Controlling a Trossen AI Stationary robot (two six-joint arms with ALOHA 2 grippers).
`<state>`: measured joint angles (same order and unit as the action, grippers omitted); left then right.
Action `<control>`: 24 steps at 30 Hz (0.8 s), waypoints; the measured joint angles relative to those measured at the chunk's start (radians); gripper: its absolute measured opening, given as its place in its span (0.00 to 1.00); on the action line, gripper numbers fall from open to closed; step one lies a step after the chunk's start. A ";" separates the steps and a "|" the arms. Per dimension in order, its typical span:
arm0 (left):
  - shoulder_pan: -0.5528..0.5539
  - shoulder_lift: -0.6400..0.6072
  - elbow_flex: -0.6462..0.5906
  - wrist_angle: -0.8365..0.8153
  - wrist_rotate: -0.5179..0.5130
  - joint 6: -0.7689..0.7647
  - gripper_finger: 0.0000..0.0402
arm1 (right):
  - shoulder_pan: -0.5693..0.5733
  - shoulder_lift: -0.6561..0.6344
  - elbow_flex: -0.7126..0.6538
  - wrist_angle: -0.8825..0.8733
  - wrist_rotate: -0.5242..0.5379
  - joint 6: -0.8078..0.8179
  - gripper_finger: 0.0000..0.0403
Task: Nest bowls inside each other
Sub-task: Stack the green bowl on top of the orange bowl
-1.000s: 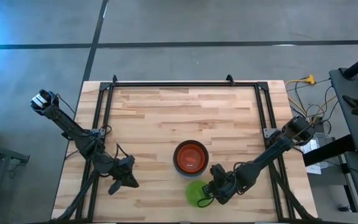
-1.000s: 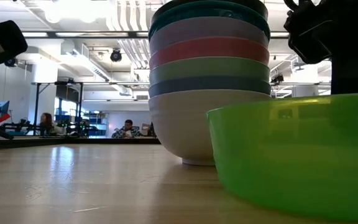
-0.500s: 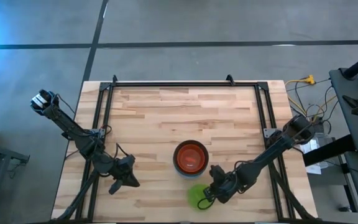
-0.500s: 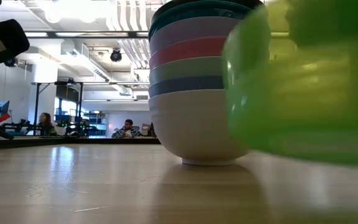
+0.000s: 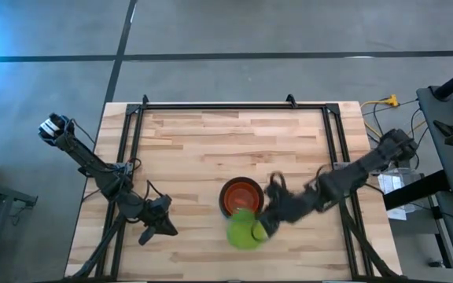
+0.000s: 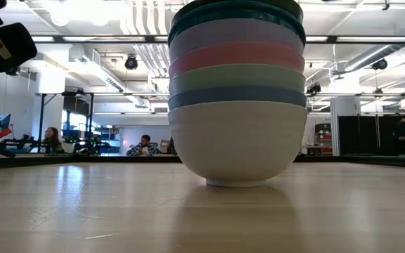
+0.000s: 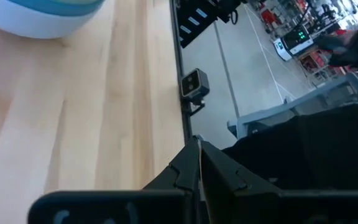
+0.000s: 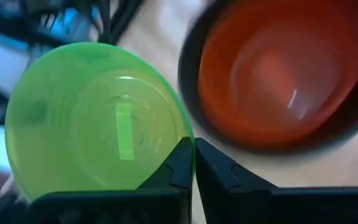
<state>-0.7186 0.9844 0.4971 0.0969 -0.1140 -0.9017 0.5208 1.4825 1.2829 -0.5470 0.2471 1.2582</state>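
Green bowl [image 5: 244, 230] sits pinched by its rim in my right gripper [image 5: 263, 229], lifted off the table [image 5: 195, 141] near the front edge, its edge just overlapping the stack [image 5: 241, 197]. Fingers pressed tight on the rim — the right wrist view shows it clearly. Just behind, the stack stands mid-table, red bowl [image 8: 278, 74] uppermost, white bowl [image 6: 236, 140] at the bottom. Left gripper [image 5: 162, 223] waits off to the side — closed, holding nothing.
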 joint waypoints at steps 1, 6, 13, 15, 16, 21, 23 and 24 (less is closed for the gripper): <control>0.004 0.000 0.000 -0.001 0.000 0.000 0.00 | -0.028 -0.004 0.036 -0.043 0.016 -0.037 0.02; 0.015 0.000 -0.001 0.000 -0.001 -0.001 0.00 | -0.204 0.020 0.210 -0.298 -0.013 -0.217 0.02; 0.015 0.000 -0.002 0.006 -0.006 -0.009 0.00 | -0.368 0.116 0.362 -0.484 -0.185 -0.387 0.02; 0.015 0.000 -0.002 0.007 -0.013 -0.009 0.00 | -0.372 0.148 0.397 -0.552 -0.199 -0.410 0.02; 0.015 0.000 -0.001 0.008 -0.023 -0.010 0.00 | -0.372 0.163 0.412 -0.573 -0.201 -0.421 0.02; 0.015 0.000 0.000 0.023 -0.067 -0.009 0.00 | -0.366 0.224 0.469 -0.615 -0.220 -0.449 0.02; 0.015 0.000 0.000 0.026 -0.079 -0.009 0.00 | -0.366 0.240 0.477 -0.623 -0.221 -0.454 0.02; 0.015 0.000 0.000 0.026 -0.079 -0.009 0.00 | -0.366 0.251 0.477 -0.626 -0.221 -0.456 0.02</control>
<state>-0.7040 0.9844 0.4973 0.1226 -0.1932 -0.9104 0.1547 1.7335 1.7603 -1.1729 0.0261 0.8023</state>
